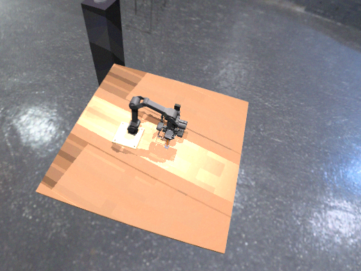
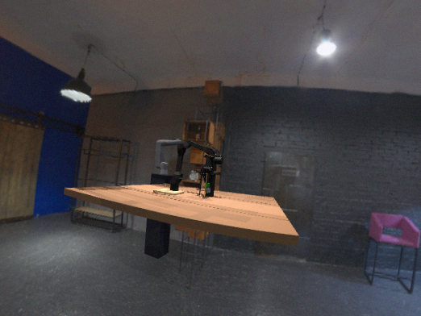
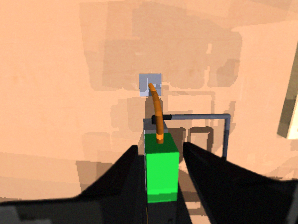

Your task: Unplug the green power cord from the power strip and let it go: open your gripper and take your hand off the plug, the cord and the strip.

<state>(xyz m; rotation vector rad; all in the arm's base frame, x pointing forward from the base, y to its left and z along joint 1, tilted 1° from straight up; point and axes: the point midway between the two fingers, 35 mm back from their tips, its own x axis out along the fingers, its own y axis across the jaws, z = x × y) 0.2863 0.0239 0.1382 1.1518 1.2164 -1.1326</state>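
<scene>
The green plug (image 3: 162,172) (image 2: 208,186) is low between the fingers in the wrist view. Its orange cord (image 3: 159,112) (image 1: 168,142) runs to a small blue-grey square (image 3: 156,79) (image 1: 167,147) on the table. The black power strip (image 1: 177,107) (image 2: 211,192) stands upright, largely hidden by the arm in the top view. My gripper (image 3: 160,149) is partly open, pointing down, with one finger on each side of the plug and thin gaps beside it. Where the plug meets the strip is hidden, so its seating cannot be told.
A thin grey rod frame (image 3: 228,132) stands just right of the plug and cord in the wrist view, with a dark end close to the cord. The arm's pale base plate (image 1: 124,137) (image 3: 292,120) lies off to the side on the wooden table (image 1: 149,193) (image 2: 242,222).
</scene>
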